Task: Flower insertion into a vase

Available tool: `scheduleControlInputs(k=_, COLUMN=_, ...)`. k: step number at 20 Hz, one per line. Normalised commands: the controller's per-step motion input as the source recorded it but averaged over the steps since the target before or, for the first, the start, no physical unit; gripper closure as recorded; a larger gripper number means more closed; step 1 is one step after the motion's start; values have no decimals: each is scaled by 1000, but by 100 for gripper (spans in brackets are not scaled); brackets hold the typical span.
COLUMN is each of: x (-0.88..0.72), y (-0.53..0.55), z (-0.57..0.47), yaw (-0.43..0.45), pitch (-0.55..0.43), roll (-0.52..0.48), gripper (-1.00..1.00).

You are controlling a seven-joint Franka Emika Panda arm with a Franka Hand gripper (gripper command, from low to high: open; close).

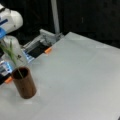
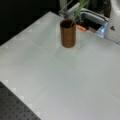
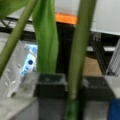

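Gripper (image 3: 71, 87) clamped on flower stem (image 3: 80, 50), seen only in wrist view; stem foot already inside vase (image 1: 24, 85) mouth, vase upright on surface (image 1: 80, 82) at a front view's left; likely risk: sideways drag levering tall stems against rim, toppling vase.

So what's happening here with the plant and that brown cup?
A robot arm is putting a flower into a vase. The wrist view shows the gripper shut on a green flower stem, with a leaf beside it. In both front views the stem's lower end is already inside the mouth of the dark brown vase, which stands upright on the grey table.
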Motion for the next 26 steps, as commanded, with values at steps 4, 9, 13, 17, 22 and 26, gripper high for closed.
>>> scheduleControlInputs(k=4, x=-190, y=-52, z=-142, yaw=49, pitch=-43, roll=-66, gripper=100)
scheduleControlInputs(k=9, x=-109, y=-84, z=-11, yaw=69, pitch=345, roll=-150, gripper=100)
scheduleControlInputs(k=13, x=108, y=-120, z=122, yaw=107, pitch=599, roll=-179, gripper=100)
scheduleControlInputs(k=17, x=312, y=-131, z=228, yaw=100, pitch=653, roll=-109, gripper=100)
scheduleControlInputs(k=22, x=387, y=-159, z=264, yaw=47, pitch=608, roll=-42, gripper=100)
scheduleControlInputs(k=26, x=296, y=-210, z=183, yaw=2, pitch=416, roll=10, gripper=100)
